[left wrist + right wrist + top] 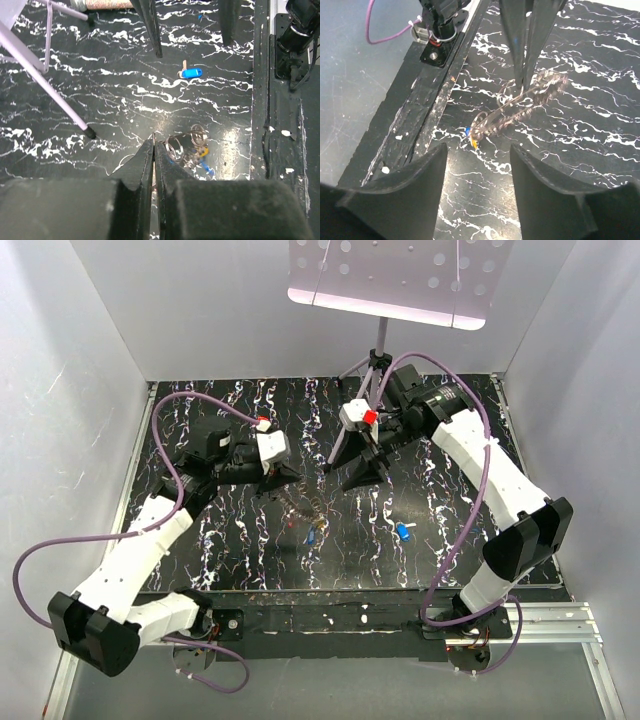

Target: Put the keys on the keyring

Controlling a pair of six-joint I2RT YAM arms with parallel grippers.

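My top camera sits high at 6 o'clock and looks down over the whole table (240,552). My left wrist camera rides high above the table, facing 3 o'clock. My right wrist camera faces 9 o'clock. Both wrist views share the keyring (185,145) mid-table.

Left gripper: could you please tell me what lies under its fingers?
The keyring shows beside the shut left gripper, with a yellow key and a blue bit; the gripper's finger covers the rest.
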